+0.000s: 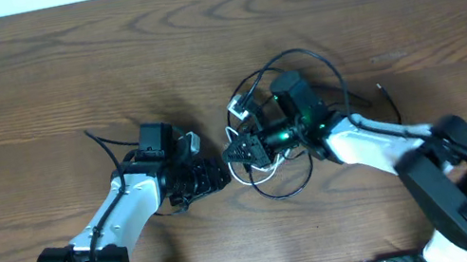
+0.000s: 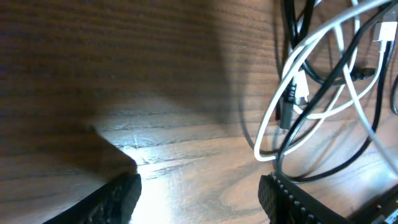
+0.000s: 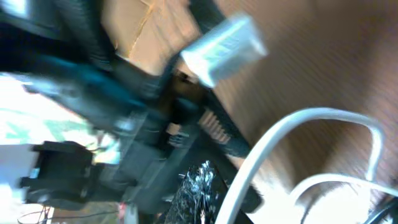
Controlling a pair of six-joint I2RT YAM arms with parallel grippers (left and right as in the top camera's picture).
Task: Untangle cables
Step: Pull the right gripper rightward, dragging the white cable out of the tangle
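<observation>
Dark wood worktop [image 1: 32,80] carries the cables [image 1: 247,100], a loose tangle of black cords with one white cable [image 2: 309,41] looped through, lying right of centre. The left claw [image 1: 218,176] sits just beside the tangle, fingers apart over bare wood, holding nothing. The right claw [image 1: 235,153] is held above the tangle with its fingers together. Whether it pinches a cord I cannot tell, since the right wrist view is blurred.

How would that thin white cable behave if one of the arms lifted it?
Probably floppy: the white cable lies in loose curves, so it would likely droop either side of a grip. It looks thin, so it is probably light. It is looped among the black cables, so lifting it may well drag those along.
</observation>
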